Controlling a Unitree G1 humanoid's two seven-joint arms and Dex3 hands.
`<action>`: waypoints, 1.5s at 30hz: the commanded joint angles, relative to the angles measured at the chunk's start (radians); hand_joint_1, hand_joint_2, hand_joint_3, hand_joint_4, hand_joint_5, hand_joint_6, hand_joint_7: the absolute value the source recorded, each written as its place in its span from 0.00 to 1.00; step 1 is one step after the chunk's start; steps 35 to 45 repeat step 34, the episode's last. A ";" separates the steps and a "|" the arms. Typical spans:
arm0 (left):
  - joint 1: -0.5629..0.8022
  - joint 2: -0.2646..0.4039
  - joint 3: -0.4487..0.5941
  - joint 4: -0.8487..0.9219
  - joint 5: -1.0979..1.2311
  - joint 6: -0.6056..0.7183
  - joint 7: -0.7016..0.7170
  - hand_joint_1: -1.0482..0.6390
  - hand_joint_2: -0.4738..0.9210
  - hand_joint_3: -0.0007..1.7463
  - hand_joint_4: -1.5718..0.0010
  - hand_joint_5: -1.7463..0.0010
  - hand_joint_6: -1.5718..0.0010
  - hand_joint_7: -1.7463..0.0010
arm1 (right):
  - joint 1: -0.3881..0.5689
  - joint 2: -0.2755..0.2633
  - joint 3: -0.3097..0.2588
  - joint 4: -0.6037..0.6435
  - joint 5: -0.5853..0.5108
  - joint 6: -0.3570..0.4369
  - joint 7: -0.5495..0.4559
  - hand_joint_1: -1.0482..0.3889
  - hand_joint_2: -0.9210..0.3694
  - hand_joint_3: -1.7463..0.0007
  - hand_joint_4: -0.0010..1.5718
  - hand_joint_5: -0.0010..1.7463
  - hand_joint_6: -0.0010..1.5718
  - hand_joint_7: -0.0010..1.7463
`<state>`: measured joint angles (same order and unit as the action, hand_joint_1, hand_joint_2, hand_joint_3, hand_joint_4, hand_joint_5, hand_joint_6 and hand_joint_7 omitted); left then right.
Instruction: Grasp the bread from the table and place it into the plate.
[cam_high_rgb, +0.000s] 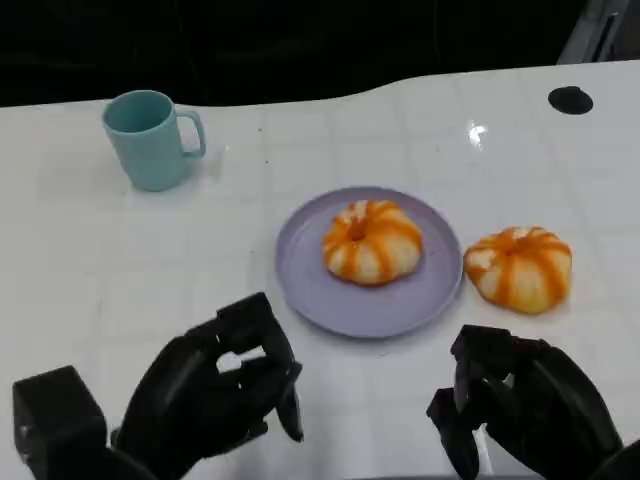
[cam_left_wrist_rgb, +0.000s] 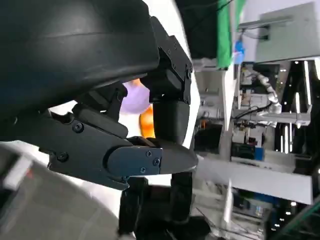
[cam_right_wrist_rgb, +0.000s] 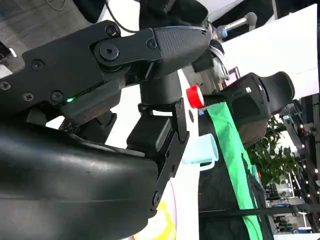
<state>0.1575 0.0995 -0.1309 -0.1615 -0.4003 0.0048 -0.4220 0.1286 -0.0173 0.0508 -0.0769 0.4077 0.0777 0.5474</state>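
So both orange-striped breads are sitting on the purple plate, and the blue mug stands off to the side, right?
Not quite. In the head view one bread lies on the purple plate; the other bread rests on the table just beside the plate. The blue mug does stand off to the side.

1. My left hand was matte black all over, with blocky segmented fingers fixed by small round screws.
2. My right hand matched it, black and angular.
3. Behind each hand sat a smooth, rounded black shell.
4. A small green light glowed on my right hand's housing.
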 joint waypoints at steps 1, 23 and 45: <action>0.039 -0.009 0.014 -0.027 -0.039 0.023 -0.022 0.27 1.00 0.25 0.42 0.00 0.57 0.00 | 0.006 -0.012 -0.006 -0.015 0.008 -0.002 0.000 0.07 0.00 0.81 0.76 0.94 0.66 0.85; 0.020 -0.039 0.076 0.089 -0.121 0.082 -0.122 0.24 1.00 0.18 0.36 0.00 0.51 0.00 | -0.013 -0.001 -0.007 0.024 0.000 -0.039 -0.002 0.06 0.00 0.80 0.76 0.95 0.66 0.86; 0.001 -0.045 0.092 0.120 -0.125 0.083 -0.149 0.25 1.00 0.17 0.37 0.00 0.51 0.00 | -0.023 0.004 -0.007 0.041 -0.004 -0.034 -0.014 0.06 0.00 0.82 0.76 0.95 0.66 0.85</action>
